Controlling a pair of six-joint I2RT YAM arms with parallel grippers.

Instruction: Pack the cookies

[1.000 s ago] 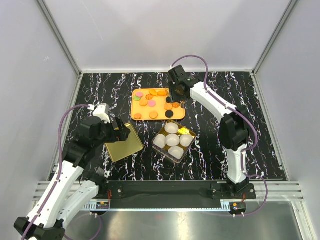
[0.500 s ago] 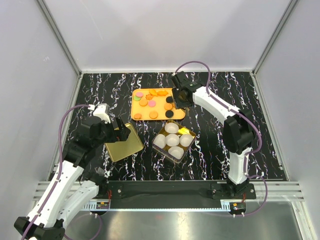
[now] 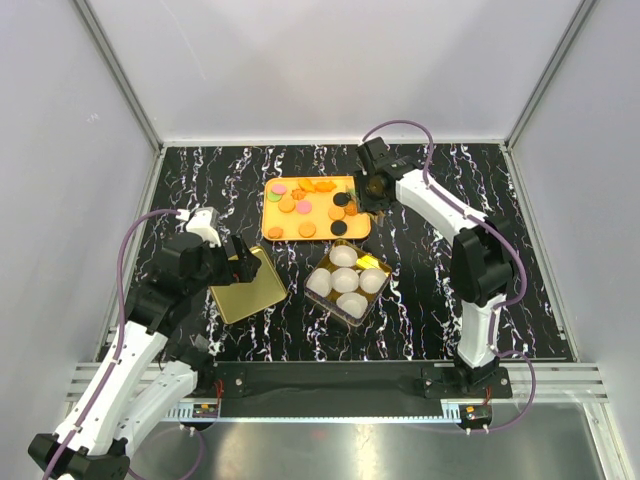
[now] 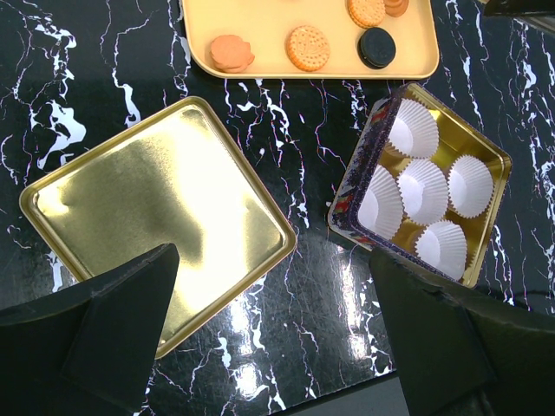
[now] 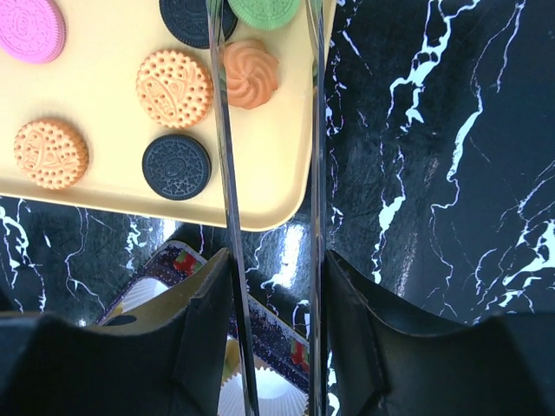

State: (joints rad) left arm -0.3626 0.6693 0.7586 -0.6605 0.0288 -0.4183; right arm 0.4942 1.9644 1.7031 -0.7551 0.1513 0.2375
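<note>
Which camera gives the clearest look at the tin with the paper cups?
Left wrist: the tin lies whole and close, all five white paper cups countable. The top external view shows the whole tin too, but small. The right wrist view catches only one corner, low in frame behind the tongs.

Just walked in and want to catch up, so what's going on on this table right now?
The right gripper holds tongs over the right end of the orange tray, a swirl-shaped cookie between their blades. The other cookies lie on the tray, and the paper cups in the tin are empty. The left gripper, jaws open, hovers over the gold lid.
</note>
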